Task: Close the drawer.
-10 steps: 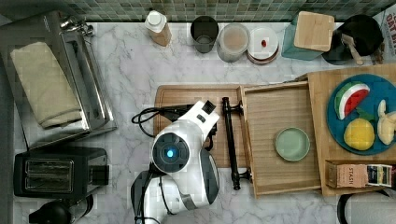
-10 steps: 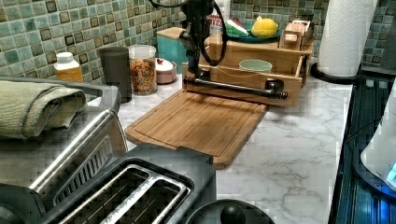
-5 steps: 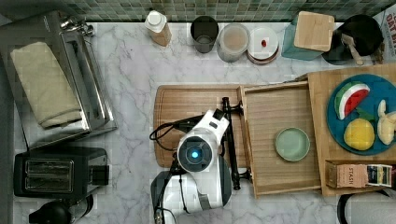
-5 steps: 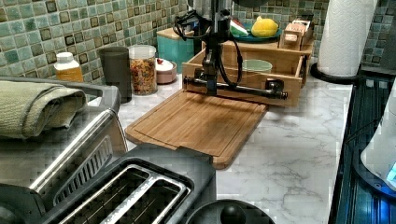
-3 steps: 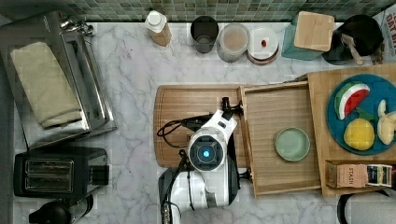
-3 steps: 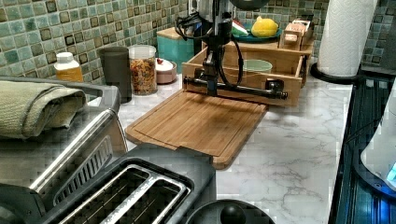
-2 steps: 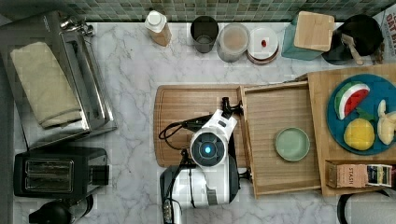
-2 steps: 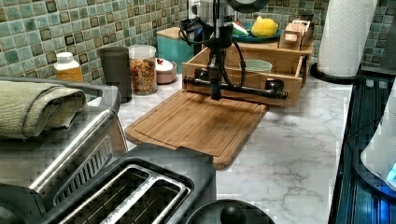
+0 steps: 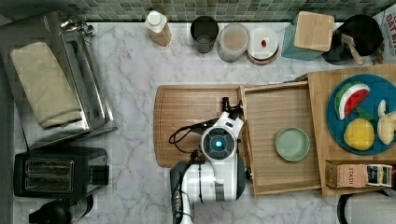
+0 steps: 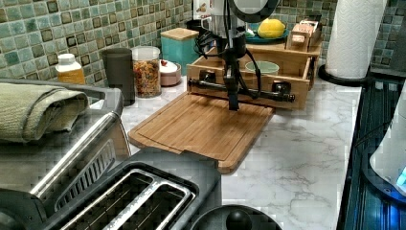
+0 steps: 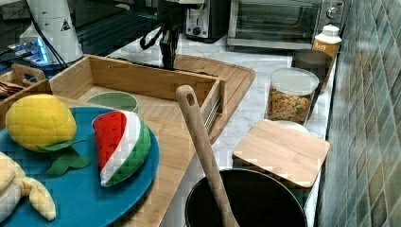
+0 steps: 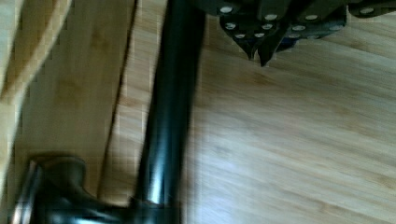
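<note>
The drawer [image 9: 280,140] is pulled well out of the stand's left side in the top view and overhangs the cutting board [image 9: 196,123], with a green bowl [image 9: 292,144] lying in it. Its black handle bar [image 10: 239,89] runs across the front panel. The gripper [image 12: 260,52] has shifted rightward in the top view over the last two seconds, from mid-board to just beside the bar on the board side. In the wrist view its fingertips are pinched together and hold nothing, with the bar next to them. The drawer itself hasn't budged. So the approach looks finished and the push is next: drive the closed fingers into the bar toward the stand. There is a risk of slipping off the round bar.
</note>
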Controlling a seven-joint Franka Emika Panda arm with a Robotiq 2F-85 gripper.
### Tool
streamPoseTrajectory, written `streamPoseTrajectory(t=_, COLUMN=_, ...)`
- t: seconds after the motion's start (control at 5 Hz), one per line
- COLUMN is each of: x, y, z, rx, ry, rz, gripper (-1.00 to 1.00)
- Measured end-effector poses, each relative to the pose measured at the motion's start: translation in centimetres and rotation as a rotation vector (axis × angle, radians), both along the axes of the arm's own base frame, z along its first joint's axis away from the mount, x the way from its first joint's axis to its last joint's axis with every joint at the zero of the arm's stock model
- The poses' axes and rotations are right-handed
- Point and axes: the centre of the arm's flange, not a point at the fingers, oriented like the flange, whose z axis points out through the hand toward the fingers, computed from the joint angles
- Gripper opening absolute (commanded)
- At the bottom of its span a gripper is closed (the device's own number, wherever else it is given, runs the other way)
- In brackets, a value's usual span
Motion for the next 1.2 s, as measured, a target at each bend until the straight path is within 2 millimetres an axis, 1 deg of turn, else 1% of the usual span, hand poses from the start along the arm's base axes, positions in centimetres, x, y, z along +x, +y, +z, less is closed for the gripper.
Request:
streamPoseTrajectory(t=0.2, x=-0.4, y=-2.2, z=-0.2, rx=0.005, ry=0.034, rz=0.030, gripper=-1.00)
streamPoseTrajectory(t=0.4, x=0.0, y=-4.3, z=0.2, rx=0.030, ry=0.037, rz=0.060, gripper=-1.00)
streamPoseTrajectory(t=0.6, x=0.9, y=-7.3, z=0.2, rx=0.109, ry=0.002, rz=0.085, gripper=-1.00)
streamPoseTrajectory(t=0.8, x=2.0, y=-11.2, z=0.0, rx=0.147, ry=-0.027, rz=0.151, gripper=-1.00)
streamPoseTrajectory(t=1.2, x=4.3, y=-20.4, z=0.0, rx=0.122, ry=-0.003, rz=0.038, gripper=-1.00)
